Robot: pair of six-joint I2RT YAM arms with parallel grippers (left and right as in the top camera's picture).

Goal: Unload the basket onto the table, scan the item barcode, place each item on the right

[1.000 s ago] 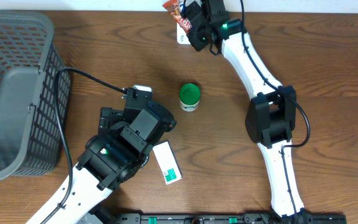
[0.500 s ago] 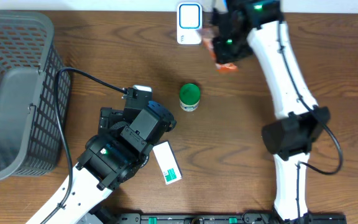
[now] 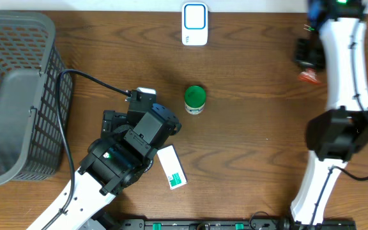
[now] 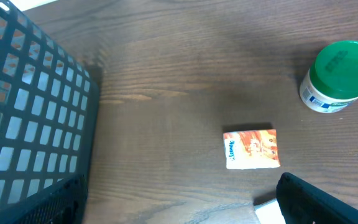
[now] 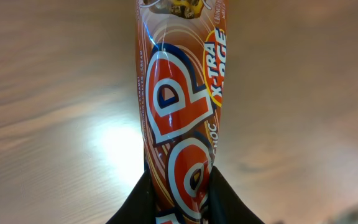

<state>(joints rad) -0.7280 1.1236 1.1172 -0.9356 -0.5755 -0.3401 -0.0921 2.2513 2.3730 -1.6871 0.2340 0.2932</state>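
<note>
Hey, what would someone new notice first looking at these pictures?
The right gripper, at the far right of the table, is shut on a bright orange snack wrapper. A big gray mesh basket fills the left side, and a green-lidded jar stands mid-table.

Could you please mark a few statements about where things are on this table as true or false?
1. The right hand is shut on the orange snack packet. True.
2. The green-lidded jar sits inside the basket. False: it stands on the table, apart from the basket.
3. The packet is held directly over the white scanner. False: it is well off to the scanner's right.
4. A small orange box lies flat on the table. True.
</note>
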